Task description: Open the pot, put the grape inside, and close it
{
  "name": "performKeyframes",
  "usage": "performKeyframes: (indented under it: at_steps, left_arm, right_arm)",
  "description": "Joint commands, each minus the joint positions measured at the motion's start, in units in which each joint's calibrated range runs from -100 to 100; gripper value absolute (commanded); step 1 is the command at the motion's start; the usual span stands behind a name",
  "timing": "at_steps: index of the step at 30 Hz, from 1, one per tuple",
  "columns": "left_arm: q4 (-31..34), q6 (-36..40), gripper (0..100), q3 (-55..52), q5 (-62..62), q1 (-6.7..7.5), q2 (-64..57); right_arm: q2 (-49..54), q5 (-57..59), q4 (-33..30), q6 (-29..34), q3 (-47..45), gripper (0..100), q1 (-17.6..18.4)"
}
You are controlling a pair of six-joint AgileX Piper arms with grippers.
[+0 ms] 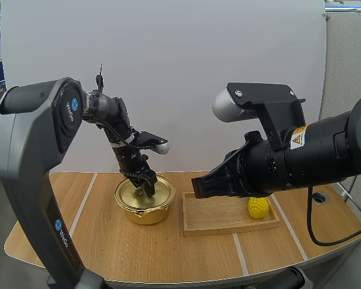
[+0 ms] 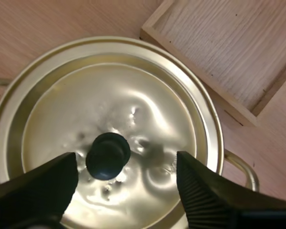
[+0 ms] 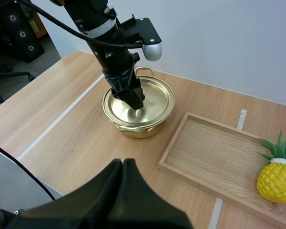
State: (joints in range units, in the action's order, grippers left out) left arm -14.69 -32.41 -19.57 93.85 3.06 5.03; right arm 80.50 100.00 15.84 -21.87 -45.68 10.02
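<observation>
over the pot [image 1: 144,214], left of the tray [image 1: 222,217]: left gripper [image 2: 126,164] open, fingers [image 2: 200,191] either side of the knob [image 2: 108,155] on the lid [image 2: 133,105]. thin metal lid looks light, slick; pinch the knob.

The light wooden table [image 1: 102,241], crossed by pale lines that run front to back, carries a golden pot [image 1: 145,212] and, just beside the pot on the right arm's side, a shallow wooden tray [image 1: 219,218].
</observation>
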Motion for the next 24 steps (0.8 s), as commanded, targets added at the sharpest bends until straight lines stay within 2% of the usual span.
performKeyframes:
  at_steps: [1,15,24]
  left_arm:
    - [-1.0,1.0,100,0.0,3.8,0.2,-4.4]
    - [-0.9,1.8,100,0.0,6.1,0.2,-33.6]
    - [-0.6,5.3,100,0.0,6.1,0.2,-53.2]
  right_arm:
    - [0.5,0.0,0.6,-0.5,0.1,0,-0.2]
    - [0.5,0.0,0.6,-0.6,0.1,0,-0.2]
    - [0.6,0.0,0.6,-0.6,0.1,0,-0.2]
